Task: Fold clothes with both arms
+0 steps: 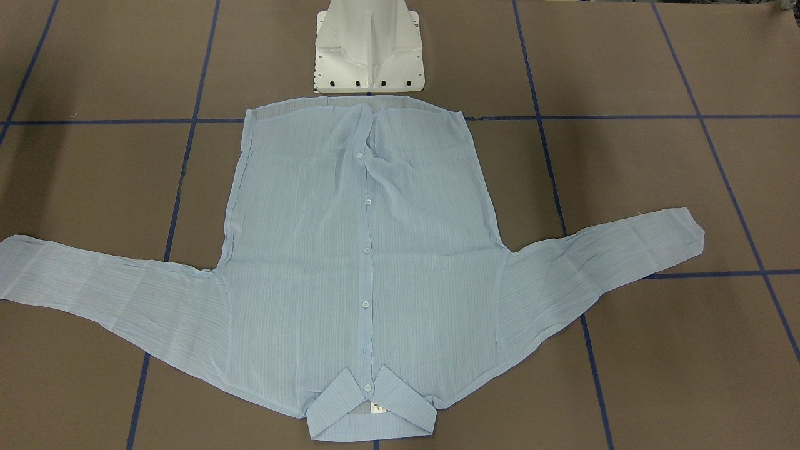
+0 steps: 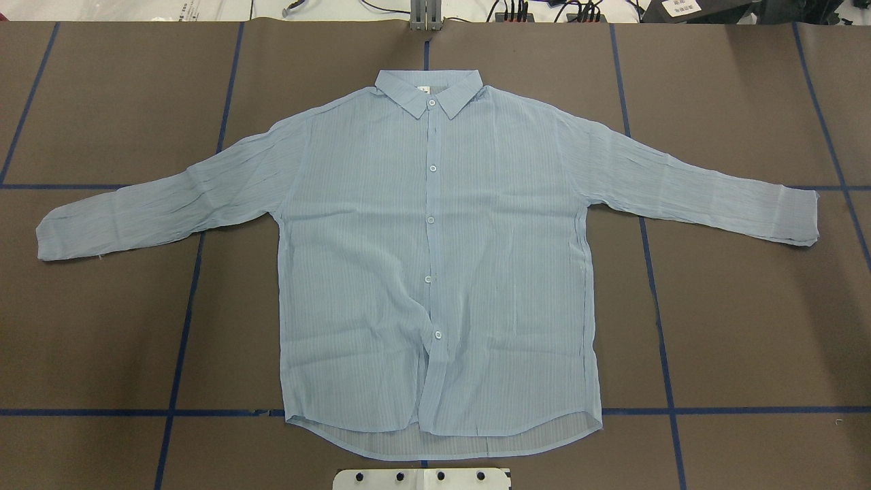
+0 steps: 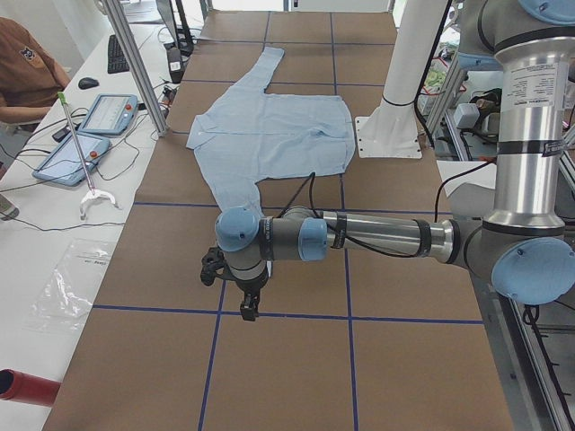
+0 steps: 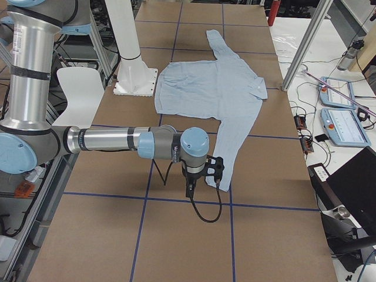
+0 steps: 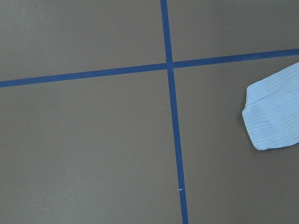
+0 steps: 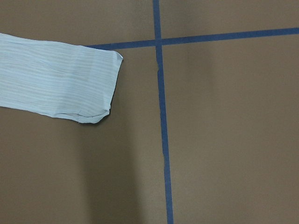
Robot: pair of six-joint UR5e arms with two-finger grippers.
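The pale blue striped shirt lies flat and buttoned on the brown table, front up, both sleeves spread out, collar away from the robot. My left gripper shows only in the exterior left view, hanging above the table beyond the near sleeve's end; I cannot tell whether it is open. The left wrist view shows that sleeve's cuff at its right edge. My right gripper shows only in the exterior right view, above the table past the other sleeve; I cannot tell its state. Its wrist view shows the cuff.
The white pedestal base stands at the shirt's hem. Blue tape lines grid the brown table. A side bench with tablets and an aluminium post border the far edge, where a person sits.
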